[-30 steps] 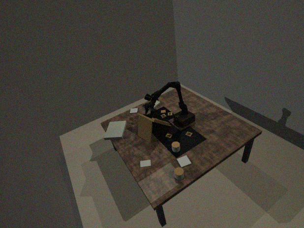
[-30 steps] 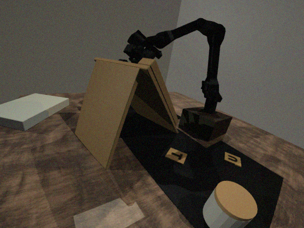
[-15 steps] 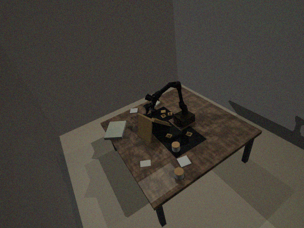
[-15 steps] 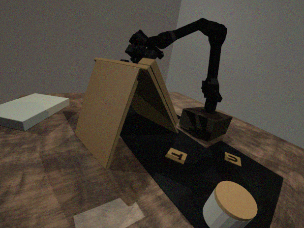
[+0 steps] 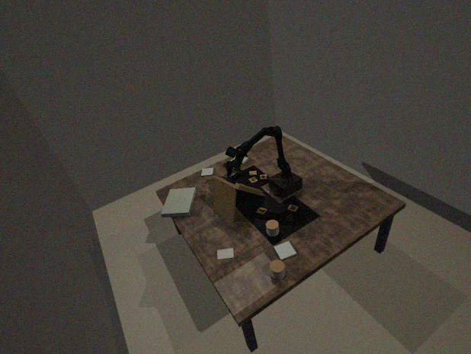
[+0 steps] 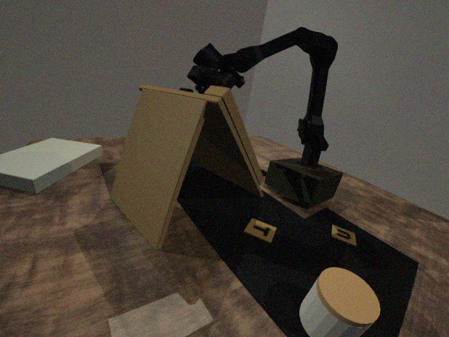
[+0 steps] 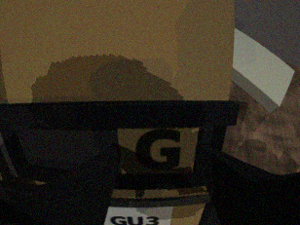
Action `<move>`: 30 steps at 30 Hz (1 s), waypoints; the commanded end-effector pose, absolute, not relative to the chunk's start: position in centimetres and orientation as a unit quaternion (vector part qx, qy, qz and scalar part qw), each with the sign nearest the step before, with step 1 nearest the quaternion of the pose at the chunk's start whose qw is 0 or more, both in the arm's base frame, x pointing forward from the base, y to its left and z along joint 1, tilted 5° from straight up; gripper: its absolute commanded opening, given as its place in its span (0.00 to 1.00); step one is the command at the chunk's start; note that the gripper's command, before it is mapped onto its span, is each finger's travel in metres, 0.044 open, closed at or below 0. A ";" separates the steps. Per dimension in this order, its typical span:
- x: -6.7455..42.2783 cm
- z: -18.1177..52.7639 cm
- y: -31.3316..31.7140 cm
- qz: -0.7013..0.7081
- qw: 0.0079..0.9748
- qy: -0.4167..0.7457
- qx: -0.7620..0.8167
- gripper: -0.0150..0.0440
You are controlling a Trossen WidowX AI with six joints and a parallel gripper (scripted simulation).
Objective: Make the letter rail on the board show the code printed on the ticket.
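A tan A-frame board (image 5: pixel 225 198) (image 6: pixel 160 156) (image 7: pixel 117 33) stands on the table beside a black mat (image 5: pixel 301 219) (image 6: pixel 232 218). My gripper (image 5: pixel 231 172) (image 6: pixel 203 87) is at the board's top ridge, shut on a tan tile marked G (image 7: pixel 157 148). In the wrist view the tile sits just below the dark letter rail (image 7: pixel 65 113). Below it a white ticket (image 7: pixel 140 222) reads GU3. A T tile (image 6: pixel 260 229) (image 5: pixel 261 210) and a U tile (image 6: pixel 343 234) (image 5: pixel 293 207) lie flat on the mat. Three more tiles (image 5: pixel 253 172) (image 5: pixel 263 176) (image 5: pixel 253 179) lie on the mat's far part.
Two lidded jars stand near: one (image 5: pixel 272 227) (image 6: pixel 339 303) on the mat, one (image 5: pixel 277 268) by the table's front edge. A pale flat box (image 5: pixel 178 201) (image 6: pixel 40 161) lies left of the board. White cards (image 5: pixel 225 253) (image 5: pixel 284 250) (image 5: pixel 207 172) lie about. The arm's base (image 5: pixel 286 185) (image 6: pixel 303 181) is behind the mat.
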State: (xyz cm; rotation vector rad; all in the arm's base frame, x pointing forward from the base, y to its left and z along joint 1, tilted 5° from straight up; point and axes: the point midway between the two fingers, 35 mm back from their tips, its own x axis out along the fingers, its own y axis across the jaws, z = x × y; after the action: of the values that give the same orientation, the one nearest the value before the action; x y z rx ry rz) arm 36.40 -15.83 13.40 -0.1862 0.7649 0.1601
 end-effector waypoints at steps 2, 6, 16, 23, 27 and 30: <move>36.2 13.3 -15.3 0.078 0.920 0.373 -0.090 0.25; 36.2 13.2 -15.1 0.078 0.920 0.373 -0.090 0.25; 36.0 13.1 -14.4 0.078 0.920 0.373 -0.089 0.25; 35.9 13.1 -13.9 0.078 0.920 0.373 -0.089 0.25; 35.9 13.0 -13.6 0.078 0.920 0.373 -0.089 0.25; 35.8 13.0 -13.4 0.078 0.920 0.373 -0.089 0.25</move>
State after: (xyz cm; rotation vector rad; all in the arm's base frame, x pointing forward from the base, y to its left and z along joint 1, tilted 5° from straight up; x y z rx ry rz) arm 35.98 -13.81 13.16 -0.1839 0.7651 0.1608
